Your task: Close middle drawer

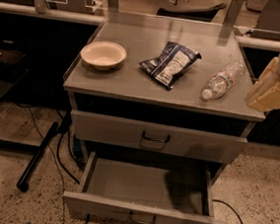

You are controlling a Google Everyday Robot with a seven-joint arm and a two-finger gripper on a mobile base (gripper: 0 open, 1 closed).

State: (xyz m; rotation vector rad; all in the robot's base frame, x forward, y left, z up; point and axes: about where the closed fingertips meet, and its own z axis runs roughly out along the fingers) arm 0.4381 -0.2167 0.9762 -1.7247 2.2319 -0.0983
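The middle drawer (142, 186) stood pulled out at lower centre, tray exposed, below 1 upper drawer (128, 131). The gripper (270, 94) hung at the right edge beside the cabinet top (135, 59); its grip state could not be told.

Lab workspace: grey metal cabinet (133, 83), floor cables (60, 162), terrazzo (263, 195); tool (269, 93) at right edge.

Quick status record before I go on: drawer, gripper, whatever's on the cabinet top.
middle drawer: pulled out, nothing visible inside, handle toward camera
drawer above: pushed in
gripper: right edge of view, beside the cabinet top's right edge, well above the open drawer
cabinet top: bowl, chip bag, water bottle lying on its side
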